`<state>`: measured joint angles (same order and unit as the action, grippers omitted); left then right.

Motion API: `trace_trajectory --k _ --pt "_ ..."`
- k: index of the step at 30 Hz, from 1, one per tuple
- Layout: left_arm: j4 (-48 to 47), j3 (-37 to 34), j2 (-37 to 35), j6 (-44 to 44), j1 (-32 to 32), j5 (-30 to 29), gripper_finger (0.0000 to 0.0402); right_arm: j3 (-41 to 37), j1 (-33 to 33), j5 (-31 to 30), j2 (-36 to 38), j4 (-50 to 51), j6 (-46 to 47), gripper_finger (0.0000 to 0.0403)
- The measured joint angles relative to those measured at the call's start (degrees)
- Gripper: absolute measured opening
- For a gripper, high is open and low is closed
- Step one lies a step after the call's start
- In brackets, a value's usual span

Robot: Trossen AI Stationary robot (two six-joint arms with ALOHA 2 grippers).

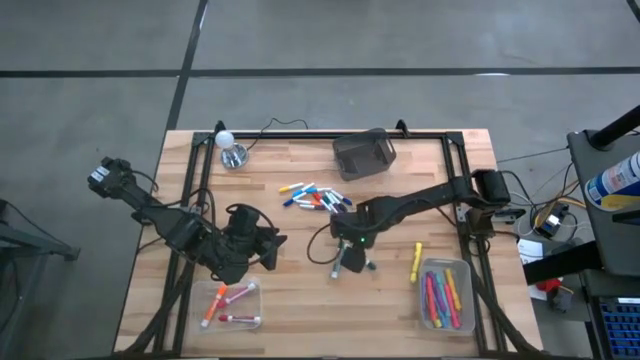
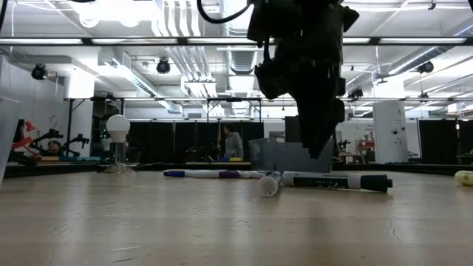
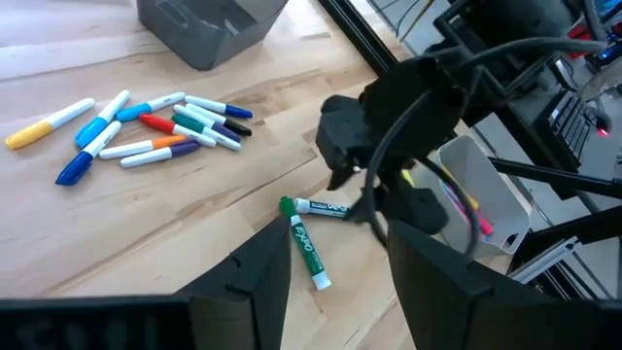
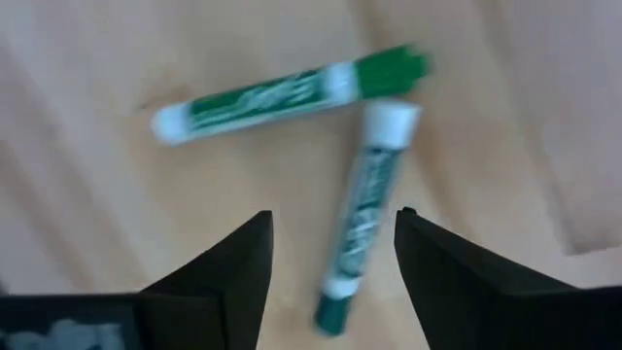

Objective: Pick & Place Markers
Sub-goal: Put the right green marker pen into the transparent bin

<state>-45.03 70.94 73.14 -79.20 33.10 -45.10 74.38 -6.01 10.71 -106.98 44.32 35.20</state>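
Observation:
Two green markers lie in a V near the table's middle (image 1: 346, 264), one between my right gripper's fingers (image 4: 358, 243) and one just beyond them (image 4: 282, 97). My right gripper (image 1: 348, 252) hovers above them, pointing down, open (image 4: 332, 216). A pile of several markers (image 1: 315, 195) lies flat farther back, also in the left wrist view (image 3: 146, 131). A yellow marker (image 1: 416, 262) lies alone on the wood. My left gripper (image 1: 275, 248) waits open to the left of the green pair (image 3: 338, 243).
A dark mesh bin (image 1: 363, 152) stands at the far edge and a bulb-shaped lamp (image 1: 230, 150) at the far left. A clear tray with several markers (image 1: 445, 295) sits near right, and another with a few (image 1: 230, 305) near left. Bare wood lies between the trays.

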Motion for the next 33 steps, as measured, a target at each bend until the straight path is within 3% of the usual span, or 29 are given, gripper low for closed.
trace_trajectory --k 4,20,33 --pt "0.01 0.0 0.0 -0.15 -0.03 -0.02 0.0168 -0.37 -0.04 -3.14 0.0 -0.58 -0.47 0.0196" --pt "0.03 0.0 0.0 -0.26 -0.02 0.14 0.0168 -7.88 -1.54 -1.22 0.0 -6.55 0.83 0.0176" --pt "0.03 0.0 0.0 -0.11 -0.31 0.02 0.0168 -13.92 -1.5 -0.06 0.42 -15.09 2.89 0.0106"
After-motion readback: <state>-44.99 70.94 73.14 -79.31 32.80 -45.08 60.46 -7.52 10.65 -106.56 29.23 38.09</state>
